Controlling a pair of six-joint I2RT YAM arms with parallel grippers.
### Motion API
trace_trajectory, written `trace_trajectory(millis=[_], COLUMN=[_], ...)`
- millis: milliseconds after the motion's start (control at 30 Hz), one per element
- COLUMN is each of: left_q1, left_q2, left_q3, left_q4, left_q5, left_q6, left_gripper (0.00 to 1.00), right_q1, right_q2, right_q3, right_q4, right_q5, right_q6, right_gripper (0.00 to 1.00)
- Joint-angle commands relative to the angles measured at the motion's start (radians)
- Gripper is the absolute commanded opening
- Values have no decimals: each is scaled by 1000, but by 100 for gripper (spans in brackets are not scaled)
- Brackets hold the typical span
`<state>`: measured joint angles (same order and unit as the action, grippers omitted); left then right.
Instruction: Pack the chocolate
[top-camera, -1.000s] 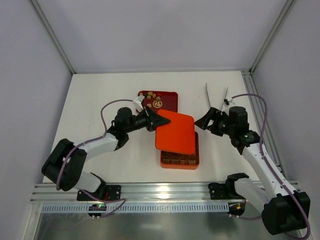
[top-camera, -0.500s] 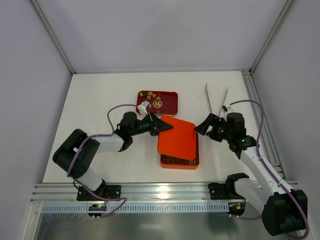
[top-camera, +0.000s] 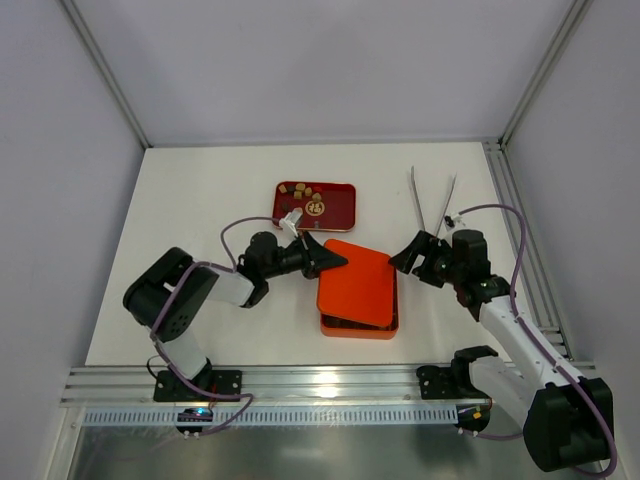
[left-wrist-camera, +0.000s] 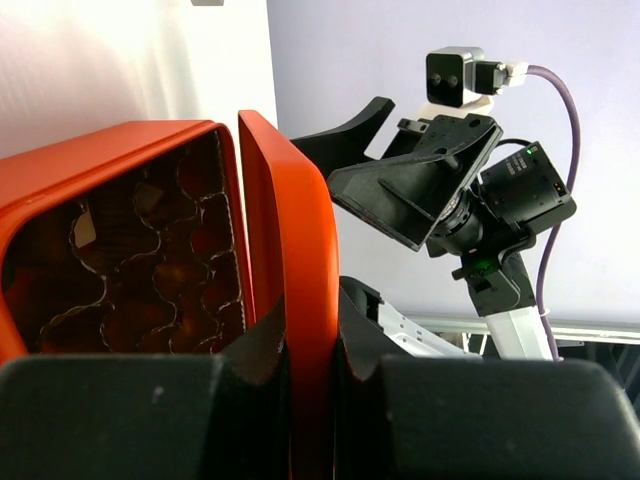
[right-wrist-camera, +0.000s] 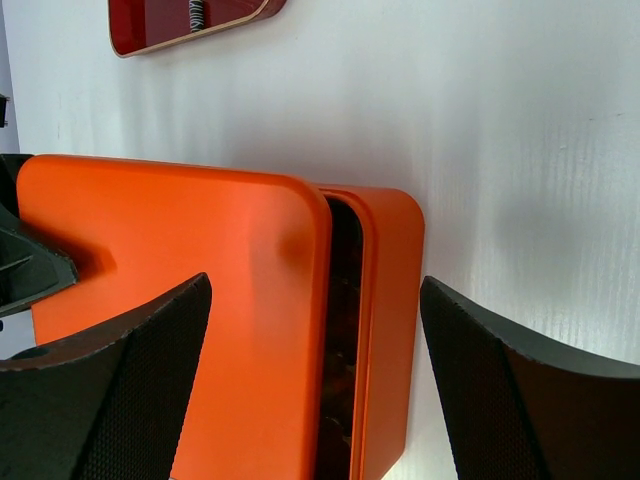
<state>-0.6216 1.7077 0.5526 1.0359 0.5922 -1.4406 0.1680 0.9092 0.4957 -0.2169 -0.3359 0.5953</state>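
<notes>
Clamped narrow in the left claw (left-wrist-camera: 310, 350): one edge of the flat orange plastic lid (left-wrist-camera: 290, 240), pinched thin between the jaws, apparently to carry it flat over the square orange gridded box (top-camera: 358, 328) and set it down as a cover. Not yet seated, by the look of it: skewed and offset, with a strip of box wall showing past the lid's rim and dark wavy cells open to view just beside the pinch. Spread wide and holding nothing, the right claw (right-wrist-camera: 312, 400), jaws straddling the box's corner from the opposite side, probably to steady or square the box during the lowering. As for the chocolate (top-camera: 303, 196): a small cluster of tan and dark brown bite-size pieces, loose in a dark red shallow tray (top-camera: 338, 205) on the white tabletop (top-camera: 200, 200), beyond the left claw's tips and apart from them. Inside the box cells, hints of brown, too shadowed to count. Beyond the right claw, thin metal tweezers (top-camera: 418, 195), lying free.
</notes>
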Motion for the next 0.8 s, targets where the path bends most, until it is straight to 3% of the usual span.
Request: trace_trajectory(millis=[0,400,767], left_q1=[-4,-6,-6], left_q2=[20,66,92], left_q3=[0,-8,-20], left_q4=[119,142,145], left_q5=[9,14,15], left_q6=[-18,-15,-1], left_gripper=[0,1,12], right_q1=[-2,-2,-2], right_q2=[-13,-3,3], right_q3=[-14,-43,-62], right_q4=[56,85,105], right_q5=[18,21,17], right_q6=[-3,-6,-2], right_gripper=[85,85,85])
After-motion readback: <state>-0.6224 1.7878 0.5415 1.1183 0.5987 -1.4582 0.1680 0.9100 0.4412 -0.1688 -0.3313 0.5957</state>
